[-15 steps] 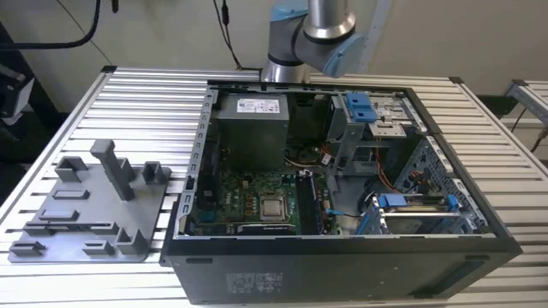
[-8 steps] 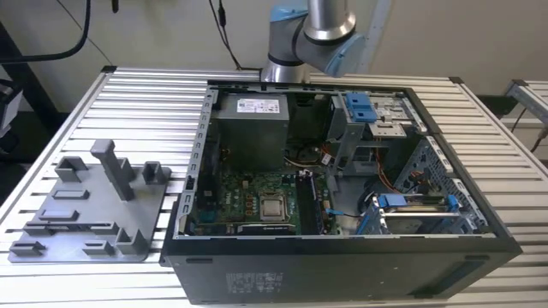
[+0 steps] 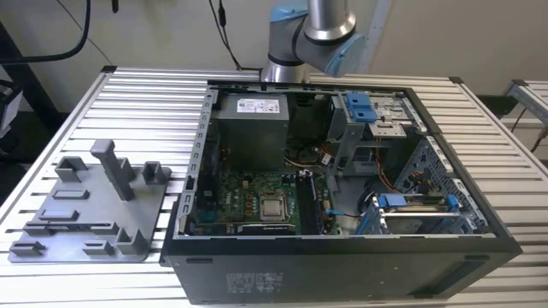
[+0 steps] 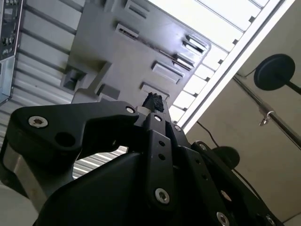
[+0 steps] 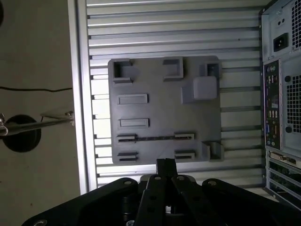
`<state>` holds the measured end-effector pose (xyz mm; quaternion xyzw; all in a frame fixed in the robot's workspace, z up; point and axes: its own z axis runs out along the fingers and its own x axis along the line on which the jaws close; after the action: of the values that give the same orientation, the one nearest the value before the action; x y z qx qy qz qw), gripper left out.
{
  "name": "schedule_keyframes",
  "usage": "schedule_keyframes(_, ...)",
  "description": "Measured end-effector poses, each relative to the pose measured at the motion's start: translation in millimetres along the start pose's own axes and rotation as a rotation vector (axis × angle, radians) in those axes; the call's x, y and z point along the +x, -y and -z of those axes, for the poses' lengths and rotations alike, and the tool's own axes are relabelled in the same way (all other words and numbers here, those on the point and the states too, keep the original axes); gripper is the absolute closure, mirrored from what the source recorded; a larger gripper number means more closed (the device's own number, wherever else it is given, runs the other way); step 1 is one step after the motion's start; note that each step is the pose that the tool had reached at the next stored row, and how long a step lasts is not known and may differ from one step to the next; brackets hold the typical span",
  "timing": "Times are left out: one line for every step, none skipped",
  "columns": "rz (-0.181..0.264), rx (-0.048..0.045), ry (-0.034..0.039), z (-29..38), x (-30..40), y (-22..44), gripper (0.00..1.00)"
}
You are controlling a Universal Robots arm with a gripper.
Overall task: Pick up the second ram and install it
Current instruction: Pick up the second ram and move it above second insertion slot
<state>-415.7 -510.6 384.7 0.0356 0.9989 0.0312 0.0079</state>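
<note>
The second ram [image 5: 155, 138] is a thin dark strip standing on edge between two slotted holders of the grey tray [image 5: 164, 99]. In the exterior view the same ram [image 3: 73, 224] shows as a dark line near the tray's [image 3: 86, 247] front. My gripper [image 5: 166, 165] hangs high above the tray, close to the tray edge nearest the ram, and well clear of it. Its black fingers are pressed together with nothing between them. The second wrist view shows the gripper [image 4: 154, 101] over the tray [image 4: 117, 56] from a slant.
An open computer case [image 3: 342, 256] lies at the exterior view's right of the tray, with the motherboard [image 3: 256, 205] and dark memory slots [image 3: 310, 205] exposed. The arm [image 3: 312, 32] rises behind the case. A tall grey post [image 3: 115, 170] stands on the tray. The slatted table's edge [image 5: 77, 94] is near.
</note>
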Motion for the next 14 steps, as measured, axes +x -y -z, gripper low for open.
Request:
schedule_keyframes(0.0,0.0,-0.0003,0.0,0.0,0.0,0.89)
schedule_keyframes(0.0,0.0,-0.0005,0.0,0.0,0.0,0.89)
schedule_keyframes(0.0,0.0,-0.0007,0.0,0.0,0.0,0.89)
schedule_keyframes(0.0,0.0,-0.001,0.0,0.0,0.0,0.89)
schedule_keyframes(0.0,0.0001,-0.0013,0.0,0.0,0.0,0.89)
schedule_keyframes(0.0,0.0001,-0.0015,0.0,0.0,0.0,0.89)
schedule_keyframes(0.0,0.0001,-0.0017,0.0,0.0,0.0,0.89)
schedule_keyframes(0.0,0.0001,-0.002,0.0,0.0,0.0,0.89)
schedule_keyframes(0.0,0.0001,-0.0021,0.0,0.0,0.0,0.89)
schedule_keyframes(0.0,0.0002,-0.0021,0.0,0.0,0.0,0.89)
schedule_keyframes(0.002,0.0001,-0.0021,0.0,-0.1,-0.2,0.89)
schedule_keyframes(0.008,0.0001,-0.0025,0.0,-0.1,-0.3,0.89)
schedule_keyframes(0.018,-0.0002,-0.0031,-0.1,0.0,-0.4,0.89)
schedule_keyframes(0.034,-0.0003,-0.0041,0.0,0.1,-0.6,0.89)
